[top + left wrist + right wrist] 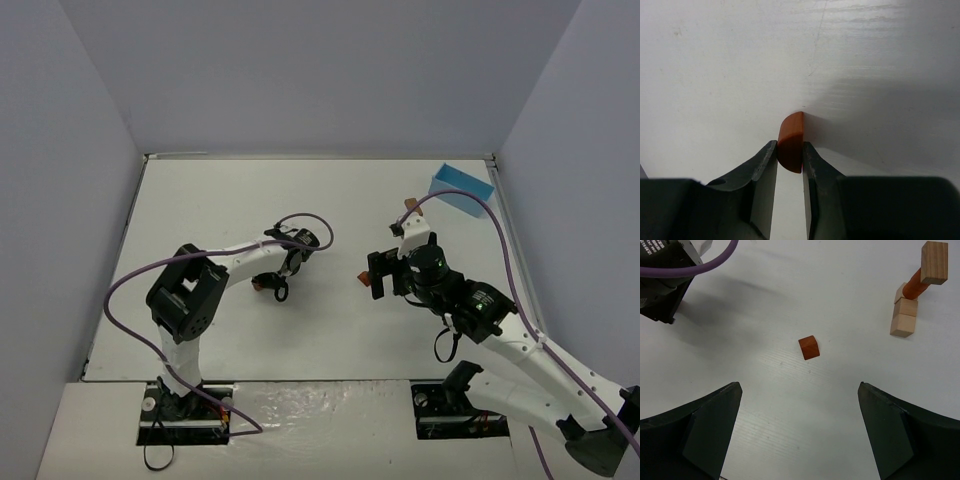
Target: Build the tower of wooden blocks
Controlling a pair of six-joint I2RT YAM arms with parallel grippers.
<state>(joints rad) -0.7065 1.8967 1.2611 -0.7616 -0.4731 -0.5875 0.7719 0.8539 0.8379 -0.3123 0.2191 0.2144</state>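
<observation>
Only the right wrist view shows the wood block tower (904, 320) clearly: tan cubes at its foot, an orange-red rod slanting up from them, 1 tan block on top; from above it is a small brown speck (408, 206) near the light blue box (460, 190) at the far right of the tabletop (220, 200). Only the left wrist view shows the left fingers (762, 167) closed on a half-round block (791, 142), its rounded edge pointing away from them. The right fingers (710, 425) stand wide apart, holding nothing; an orange-red cube (809, 347) lies alone ahead of their gap, touching neither; the tower stands beyond it, off to the right. From above, the left fingers are well apart from the tower.
</observation>
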